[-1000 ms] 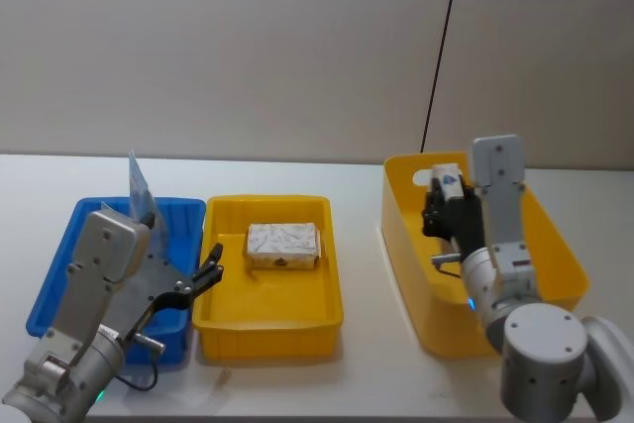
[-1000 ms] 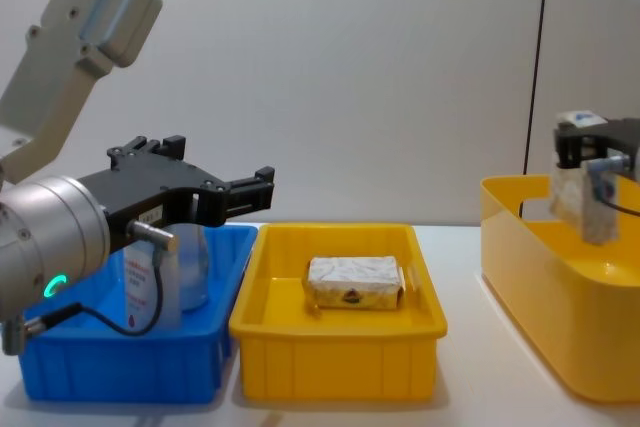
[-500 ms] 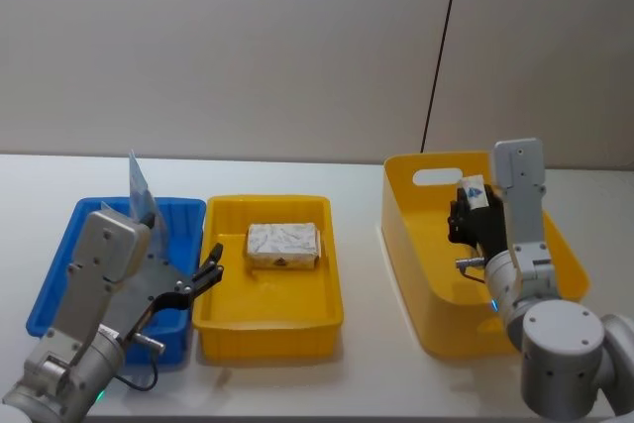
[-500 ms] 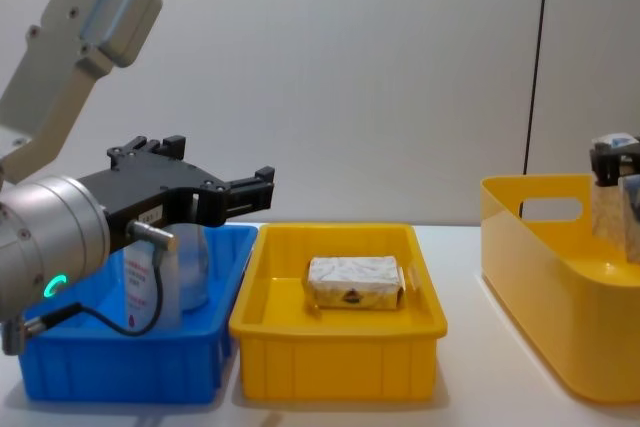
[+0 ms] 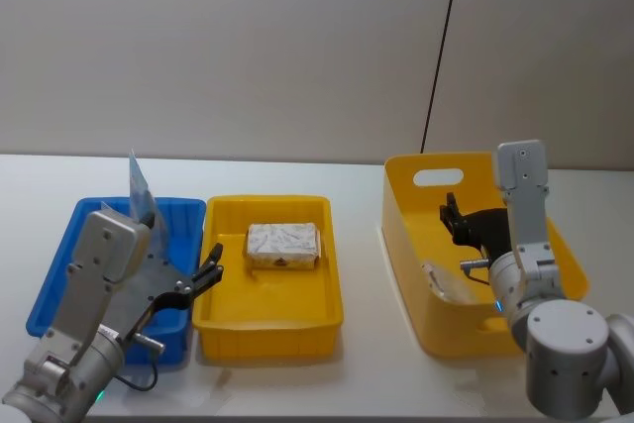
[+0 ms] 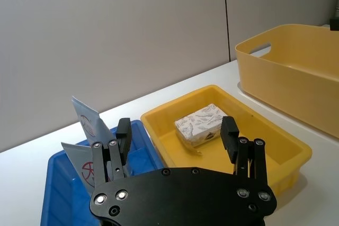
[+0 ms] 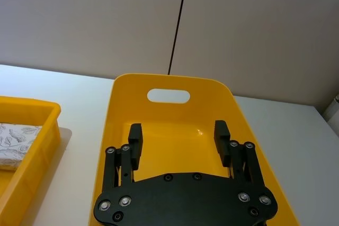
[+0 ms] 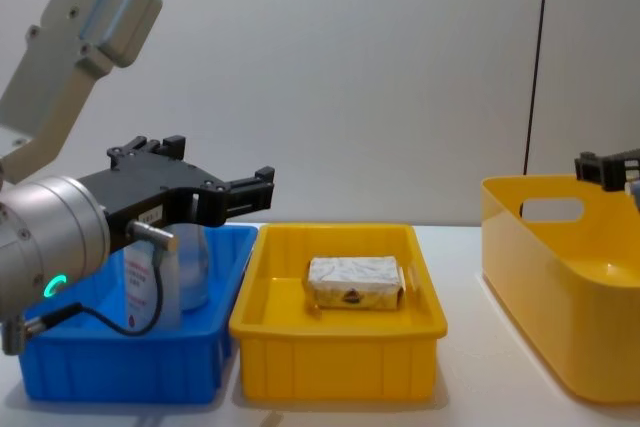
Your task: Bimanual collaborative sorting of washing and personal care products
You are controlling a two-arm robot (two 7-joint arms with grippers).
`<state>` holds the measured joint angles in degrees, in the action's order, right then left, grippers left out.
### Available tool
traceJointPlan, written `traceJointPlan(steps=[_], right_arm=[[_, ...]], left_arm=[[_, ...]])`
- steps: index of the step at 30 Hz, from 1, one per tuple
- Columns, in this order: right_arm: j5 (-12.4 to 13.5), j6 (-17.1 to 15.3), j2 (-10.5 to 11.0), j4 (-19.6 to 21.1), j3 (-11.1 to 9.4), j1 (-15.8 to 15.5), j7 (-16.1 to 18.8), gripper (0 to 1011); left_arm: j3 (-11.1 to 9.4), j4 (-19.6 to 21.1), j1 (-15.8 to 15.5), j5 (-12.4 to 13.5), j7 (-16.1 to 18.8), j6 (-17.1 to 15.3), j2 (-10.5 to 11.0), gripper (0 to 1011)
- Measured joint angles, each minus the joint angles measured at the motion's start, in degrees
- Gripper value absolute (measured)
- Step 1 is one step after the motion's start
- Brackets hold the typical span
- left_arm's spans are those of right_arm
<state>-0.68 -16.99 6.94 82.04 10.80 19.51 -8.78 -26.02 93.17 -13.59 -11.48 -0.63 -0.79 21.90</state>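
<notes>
Right gripper (image 7: 178, 130), jaws apart and empty, over the deep yellow bin (image 5: 446, 329); a whitish pack (image 5: 443, 280) lies near its left wall. Left gripper (image 6: 176, 126), jaws open, at the blue bin (image 5: 178, 210)'s right edge

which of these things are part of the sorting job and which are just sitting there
Job: wrapped pack in yellow tray; second pack in yellow tub; squeeze tube, second flat-ended tube in blue bin; left gripper, open above it; right gripper, open over tub.
Just there: the three bins, table.
</notes>
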Motion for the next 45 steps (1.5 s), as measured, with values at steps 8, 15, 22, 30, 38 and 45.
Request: traceJointPlan(steps=[8,15,22,30,38,45], right_arm=[[0.0,1.0,0.2,1.3,-0.1,-0.8,1.5,1003],[0.6,2.5,0.4,2.9,0.3,-1.7,3.7,1004],[1.3,3.9,0.4,4.8,0.8,-2.7,5.8,1004],[1.6,4.7,0.4,5.9,1.0,-3.3,7.0,1004],[1.8,5.1,0.4,6.4,1.2,-3.6,7.5,1004],[1.8,5.2,0.4,6.7,1.3,-3.8,7.8,1004]], left_arm=[[0.0,0.0,0.0,0.0,0.0,0.0,0.0,1001],[0.0,0.0,0.0,0.0,0.0,0.0,0.0,1001],[0.0,0.0,0.0,0.0,0.0,0.0,0.0,1001],[0.3,0.4,0.3,1.0,1.2,-1.2,-0.2,1002],[1.2,0.8,0.8,1.7,3.6,-4.2,-1.0,1001],[2.4,-0.1,0.8,1.7,5.4,-7.5,-2.2,1001]])
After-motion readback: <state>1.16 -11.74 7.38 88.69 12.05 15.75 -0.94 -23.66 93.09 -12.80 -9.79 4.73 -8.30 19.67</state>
